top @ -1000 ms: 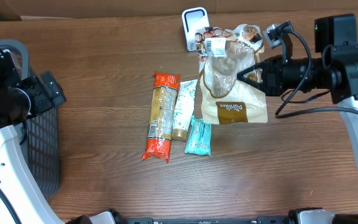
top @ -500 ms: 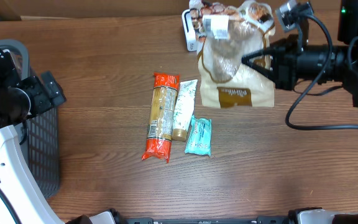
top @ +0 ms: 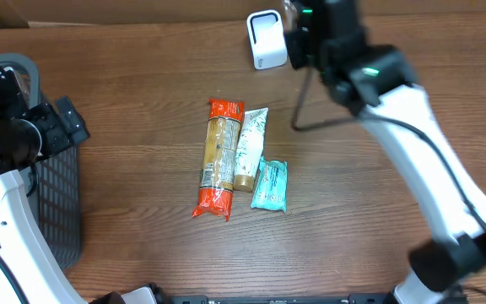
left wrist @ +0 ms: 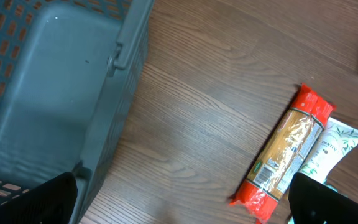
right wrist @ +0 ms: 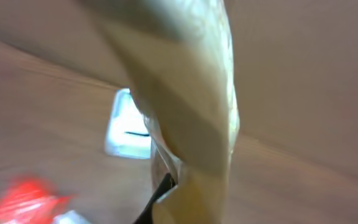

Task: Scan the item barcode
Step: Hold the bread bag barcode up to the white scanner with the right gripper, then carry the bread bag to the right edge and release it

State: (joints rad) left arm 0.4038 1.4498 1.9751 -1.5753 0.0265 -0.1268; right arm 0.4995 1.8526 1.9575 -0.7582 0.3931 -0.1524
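Note:
A beige bag [right wrist: 191,118] fills the right wrist view, blurred and hanging close to the lens. My right gripper [right wrist: 169,196] is shut on the bag's edge, with one dark finger [right wrist: 159,198] showing beside it. Behind the bag on the table stands the white scanner [right wrist: 128,124], also seen at the back of the table [top: 266,40]. From overhead the right arm [top: 378,76] reaches high over the back of the table and hides the bag. My left gripper [left wrist: 179,202] is open over bare wood, holding nothing.
An orange-red pasta packet [top: 219,157], a white tube [top: 250,148] and a teal bar [top: 270,185] lie side by side mid-table. A grey mesh basket [top: 57,203] stands at the left edge under the left arm.
The right arm has moved the bag back toward the scanner, and the bag has left the overhead view. The left arm has not moved.

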